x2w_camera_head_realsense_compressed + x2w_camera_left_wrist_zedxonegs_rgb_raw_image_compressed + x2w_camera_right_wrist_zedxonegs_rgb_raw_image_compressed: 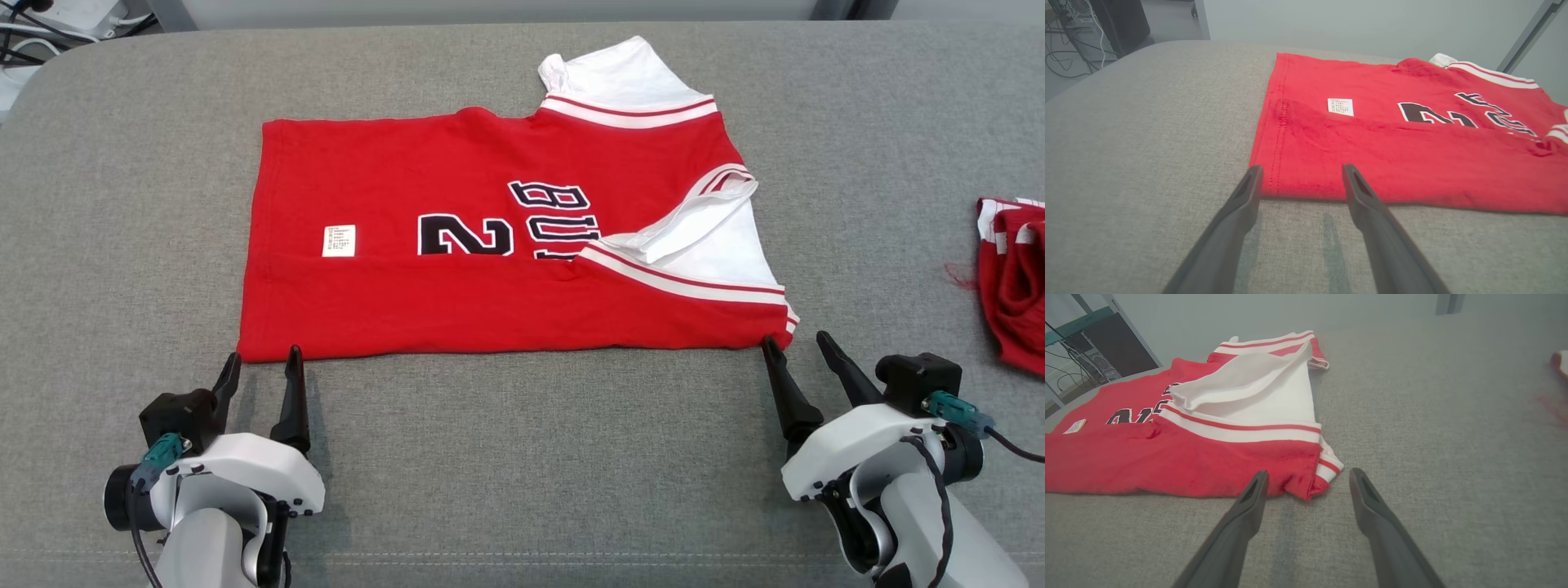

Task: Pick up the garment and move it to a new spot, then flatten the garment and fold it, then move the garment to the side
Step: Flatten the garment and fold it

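1. Head view: A red jersey [490, 286] with white sleeves lies folded flat on a grey padded surface [522, 457]. Its long axis runs side to side, with the hem toward the robot's left and the collar and sleeves toward its right. Its straight near edge faces the robot. The left gripper [264, 353], fingers spread, sits at the near-left corner. The right gripper [793, 336], likewise spread, sits at the near-right corner. Bare surface lies on every side of the jersey, and another red garment [1012, 286] lies well apart at the right edge.
2. Left wrist view: The parted fingers straddle the hem corner, tips at the jersey's near edge, holding nothing. A white label [1340, 106] sits on the red cloth. Open grey surface runs off to the left.
3. Right wrist view: The parted fingers frame the jersey's striped corner with nothing gripped. Whether the tips touch the cloth cannot be told. Open grey surface spreads to the right.
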Robot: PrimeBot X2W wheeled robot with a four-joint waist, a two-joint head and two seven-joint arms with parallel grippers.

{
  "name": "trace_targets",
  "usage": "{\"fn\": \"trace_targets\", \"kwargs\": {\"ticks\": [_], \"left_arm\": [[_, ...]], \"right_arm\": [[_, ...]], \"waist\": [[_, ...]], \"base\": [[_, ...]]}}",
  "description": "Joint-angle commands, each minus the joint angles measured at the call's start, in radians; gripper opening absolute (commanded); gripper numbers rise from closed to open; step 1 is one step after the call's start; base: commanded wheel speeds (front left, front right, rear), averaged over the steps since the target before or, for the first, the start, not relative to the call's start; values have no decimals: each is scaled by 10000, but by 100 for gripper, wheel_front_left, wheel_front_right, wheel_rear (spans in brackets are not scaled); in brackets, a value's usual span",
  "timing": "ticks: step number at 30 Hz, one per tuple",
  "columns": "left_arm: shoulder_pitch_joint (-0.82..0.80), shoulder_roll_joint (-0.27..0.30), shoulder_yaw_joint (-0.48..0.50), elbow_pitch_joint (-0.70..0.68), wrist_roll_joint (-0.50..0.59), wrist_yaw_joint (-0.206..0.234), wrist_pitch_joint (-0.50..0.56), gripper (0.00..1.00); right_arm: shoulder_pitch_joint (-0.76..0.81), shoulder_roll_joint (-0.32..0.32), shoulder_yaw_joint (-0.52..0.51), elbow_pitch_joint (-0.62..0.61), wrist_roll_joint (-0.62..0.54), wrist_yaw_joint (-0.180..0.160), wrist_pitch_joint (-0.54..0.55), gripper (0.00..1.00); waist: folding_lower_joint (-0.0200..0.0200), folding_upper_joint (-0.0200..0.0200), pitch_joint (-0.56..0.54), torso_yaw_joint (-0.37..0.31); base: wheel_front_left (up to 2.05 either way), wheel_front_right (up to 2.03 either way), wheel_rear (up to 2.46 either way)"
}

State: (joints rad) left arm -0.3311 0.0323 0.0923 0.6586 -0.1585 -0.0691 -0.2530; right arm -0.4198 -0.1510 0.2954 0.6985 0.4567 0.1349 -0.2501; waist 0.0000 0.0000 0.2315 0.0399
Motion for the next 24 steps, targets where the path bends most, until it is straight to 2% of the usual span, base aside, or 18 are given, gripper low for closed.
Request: {"fn": "trace_targets", "kwargs": {"ticks": [1, 7, 19, 24], "left_arm": [[26, 209, 237, -226, 78, 44, -87, 100], [45, 195, 208, -283, 119, -3, -87, 100], [5, 184, 177, -419, 190, -84, -87, 100], [5, 182, 175, -436, 235, -111, -87, 100]], "right_arm": [[99, 58, 127, -117, 169, -42, -116, 100], [42, 163, 116, 205, 844, -42, -116, 100], [-283, 501, 103, 664, 3387, -42, -116, 100], [-375, 426, 416, 646, 4006, -42, -116, 100]], "waist": [[0, 0, -20, 32], [0, 0, -11, 189], [0, 0, 162, 404], [0, 0, 160, 427]], "base": [[0, 0, 0], [0, 0, 0], [0, 0, 0], [0, 0, 0]]}}
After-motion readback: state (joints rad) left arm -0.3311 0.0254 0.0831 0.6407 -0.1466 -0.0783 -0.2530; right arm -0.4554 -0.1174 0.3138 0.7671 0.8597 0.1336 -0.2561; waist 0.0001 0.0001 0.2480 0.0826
